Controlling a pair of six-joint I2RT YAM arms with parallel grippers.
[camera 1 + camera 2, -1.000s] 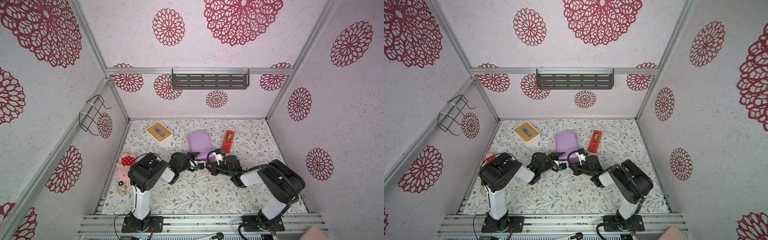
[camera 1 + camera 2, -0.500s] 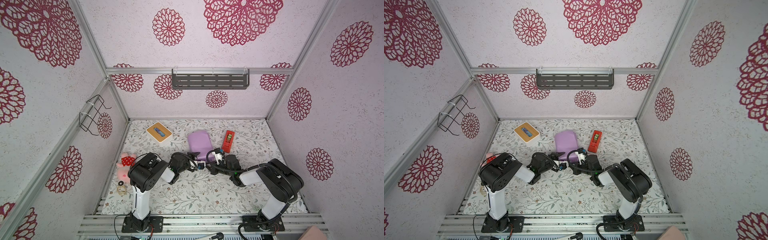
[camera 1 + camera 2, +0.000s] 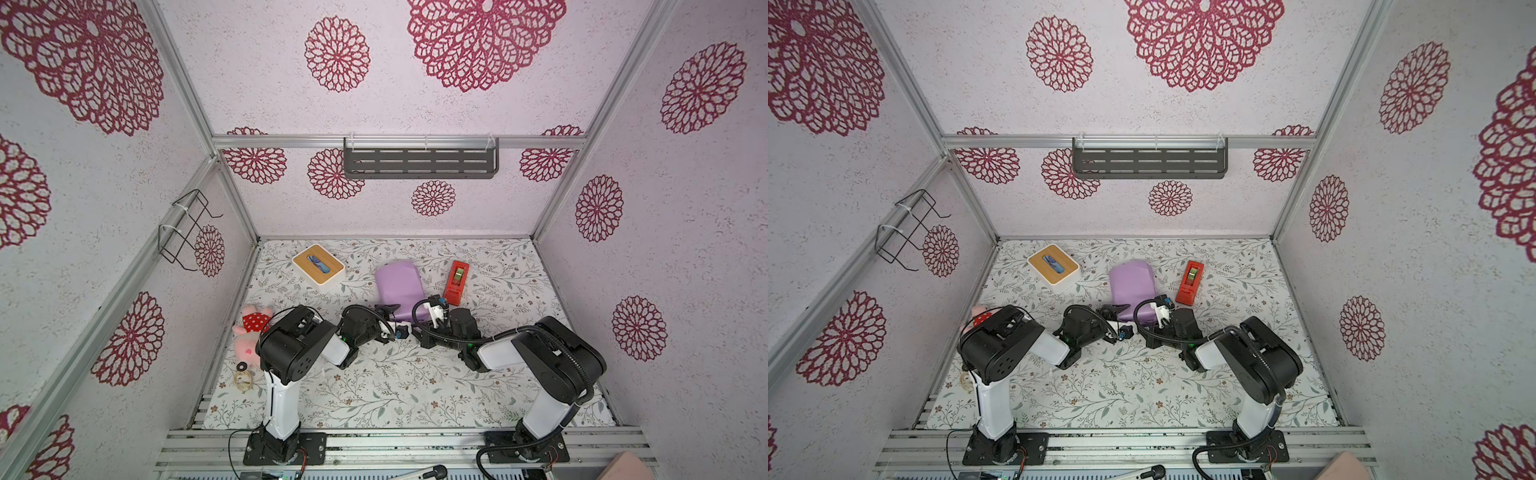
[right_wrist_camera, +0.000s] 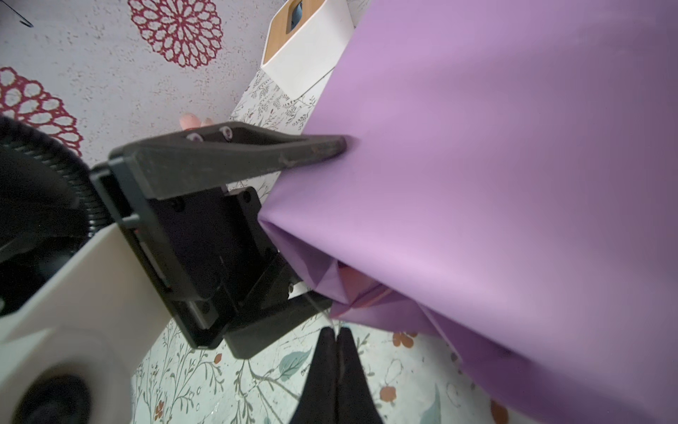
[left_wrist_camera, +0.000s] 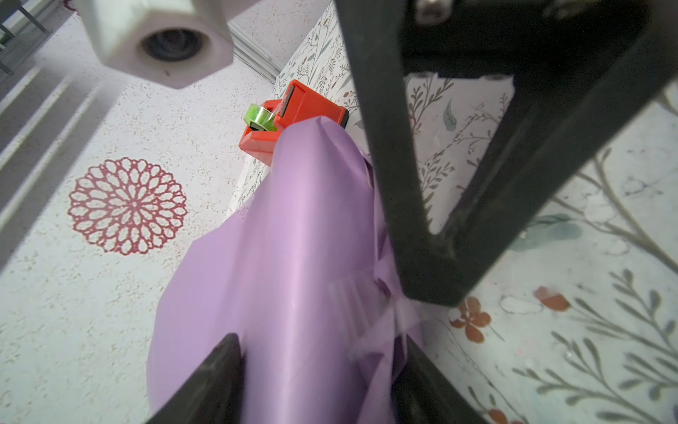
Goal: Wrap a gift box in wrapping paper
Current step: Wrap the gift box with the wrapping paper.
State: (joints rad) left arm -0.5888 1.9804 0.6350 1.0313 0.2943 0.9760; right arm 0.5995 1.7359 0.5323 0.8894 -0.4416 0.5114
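The wrapping paper (image 3: 399, 282) (image 3: 1131, 282), lilac side out, covers a box-shaped parcel in the middle of the table, so the gift box is hidden under it. My left gripper (image 5: 319, 341) (image 3: 388, 308) is clamped over the parcel's near end. One of its fingers (image 4: 323, 147) presses the smooth face, and the other is down by the folded flaps. My right gripper (image 4: 334, 330) (image 5: 429, 297) is shut at the near lower corner, just above the table. A thin clear strip (image 4: 319, 308) runs up from its tips toward the folds.
A red tape dispenser (image 3: 456, 281) (image 5: 293, 110) stands just right of the parcel. A white box with a wooden top (image 3: 318, 266) (image 4: 304, 62) is at the back left. A pink plush (image 3: 251, 332) and small rings (image 3: 243, 376) lie by the left wall.
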